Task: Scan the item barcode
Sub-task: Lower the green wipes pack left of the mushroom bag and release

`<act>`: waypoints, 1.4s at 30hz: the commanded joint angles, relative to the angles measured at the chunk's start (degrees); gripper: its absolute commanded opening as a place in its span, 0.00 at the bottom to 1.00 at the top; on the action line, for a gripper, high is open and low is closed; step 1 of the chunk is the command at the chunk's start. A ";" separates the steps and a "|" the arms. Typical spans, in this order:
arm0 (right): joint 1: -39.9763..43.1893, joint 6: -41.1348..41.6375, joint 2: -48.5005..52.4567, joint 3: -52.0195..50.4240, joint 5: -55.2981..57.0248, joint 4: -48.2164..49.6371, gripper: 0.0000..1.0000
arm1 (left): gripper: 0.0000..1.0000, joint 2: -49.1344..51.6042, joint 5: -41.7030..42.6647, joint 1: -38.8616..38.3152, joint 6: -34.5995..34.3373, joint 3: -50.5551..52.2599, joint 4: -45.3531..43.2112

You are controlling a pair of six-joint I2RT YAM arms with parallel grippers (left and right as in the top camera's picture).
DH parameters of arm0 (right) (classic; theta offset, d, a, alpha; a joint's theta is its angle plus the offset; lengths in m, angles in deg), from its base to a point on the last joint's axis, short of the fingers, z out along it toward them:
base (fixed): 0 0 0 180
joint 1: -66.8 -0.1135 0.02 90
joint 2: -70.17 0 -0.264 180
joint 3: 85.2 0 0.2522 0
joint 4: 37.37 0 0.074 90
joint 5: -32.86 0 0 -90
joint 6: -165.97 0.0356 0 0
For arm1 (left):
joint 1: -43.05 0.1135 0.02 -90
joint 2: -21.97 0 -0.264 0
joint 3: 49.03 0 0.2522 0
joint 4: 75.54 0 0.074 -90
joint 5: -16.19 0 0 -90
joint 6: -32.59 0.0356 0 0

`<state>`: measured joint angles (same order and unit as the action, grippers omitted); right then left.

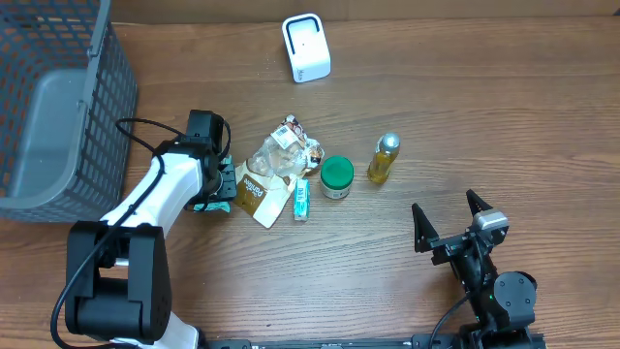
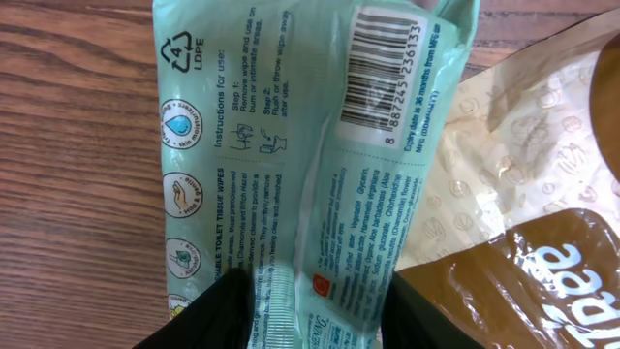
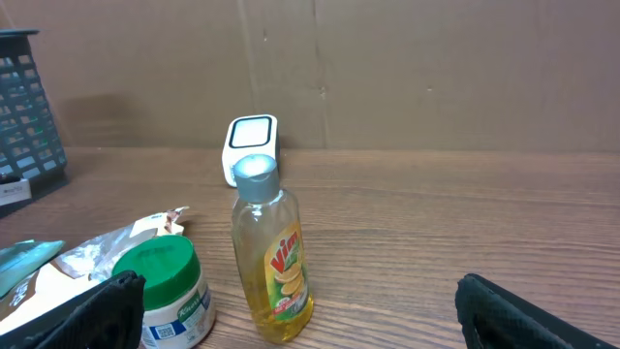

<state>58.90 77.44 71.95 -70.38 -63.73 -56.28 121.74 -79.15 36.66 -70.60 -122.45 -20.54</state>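
Wipes [image 2: 252, 145]: green pack at the left of the pile, touching the pouch [image 2: 523, 242]; barcode [image 2: 387, 68] faces the left wrist camera.
Left claw [image 2: 312, 305]: open over one end of the wipes.
Right claw [image 1: 445, 206]: fingers wide apart, holding nothing, near right over the table [image 1: 387, 281].
Scanner [image 1: 305, 47]: white, far centre, well apart from the wipes.
Jar [image 1: 336, 177], bottle [image 1: 385, 158]: right of the pile.

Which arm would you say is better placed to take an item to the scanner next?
Left. The left gripper is open over the wipes pack, its barcode showing; the right gripper stands open and empty, away from the items.
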 commanded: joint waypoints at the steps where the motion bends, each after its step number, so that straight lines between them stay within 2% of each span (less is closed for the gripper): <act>1: 0.00 0.15 -0.20 -0.26 0.50 0.31 1.00 | 0.47 0.13 0.57 -0.26 -0.11 -4.37 2.38; 5: 0.00 0.17 -0.20 -0.26 0.48 0.31 1.00 | 0.47 0.11 0.66 -0.26 -0.11 -11.61 7.04; 11: 0.00 0.17 -0.20 -0.26 0.48 0.31 1.00 | 0.25 0.26 0.46 -0.28 -0.13 -11.50 8.76; 17: 0.00 0.15 -0.20 -0.26 0.50 0.31 1.00 | 0.24 0.26 0.48 -0.28 -0.13 -8.57 9.05; 22: 0.00 0.17 -0.20 -0.26 0.48 0.31 1.00 | 0.28 0.26 0.42 -0.28 -0.11 -4.85 5.90; 28: 0.00 0.17 -0.20 -0.26 0.50 0.31 1.00 | 0.27 0.26 0.24 -0.28 -0.11 -1.92 2.56; 42: 0.00 0.17 -0.20 -0.26 0.48 0.31 1.00 | 0.24 0.26 0.22 -0.28 -0.11 -1.36 1.79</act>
<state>58.88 77.46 71.95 -70.38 -63.73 -56.28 121.89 -78.78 36.66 -70.78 -124.70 -18.75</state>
